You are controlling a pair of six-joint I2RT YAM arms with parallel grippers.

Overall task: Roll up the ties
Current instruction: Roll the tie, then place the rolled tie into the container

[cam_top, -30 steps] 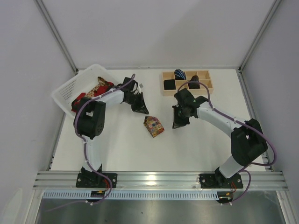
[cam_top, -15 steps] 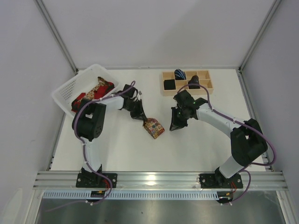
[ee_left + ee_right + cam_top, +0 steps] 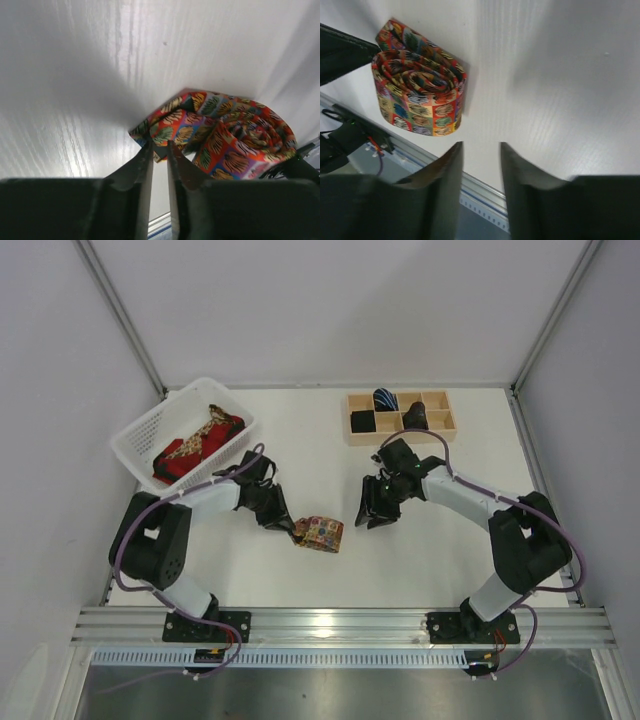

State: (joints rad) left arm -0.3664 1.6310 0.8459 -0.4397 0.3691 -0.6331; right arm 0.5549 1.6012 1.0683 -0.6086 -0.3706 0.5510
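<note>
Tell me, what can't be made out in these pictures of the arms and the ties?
- Left wrist view: whether the left pincer pinches the loose end of the rolled tie; its own fingertips cover the contact.
- Top view: how many ties lie in the basket; they are piled up and too small.
- Top view: the patterns of the dark rolls in the wooden tray; too small.

The rolled multicoloured patterned tie [image 3: 320, 532] is woven cloth with a slight satin sheen. The white tabletop [image 3: 305, 435] is matt, with a fine linear grain. The white lattice basket [image 3: 150, 420] is smooth plastic. The pale compartment tray [image 3: 437, 399] is bare wood. The grey front rail [image 3: 340, 625] is brushed metal
</note>
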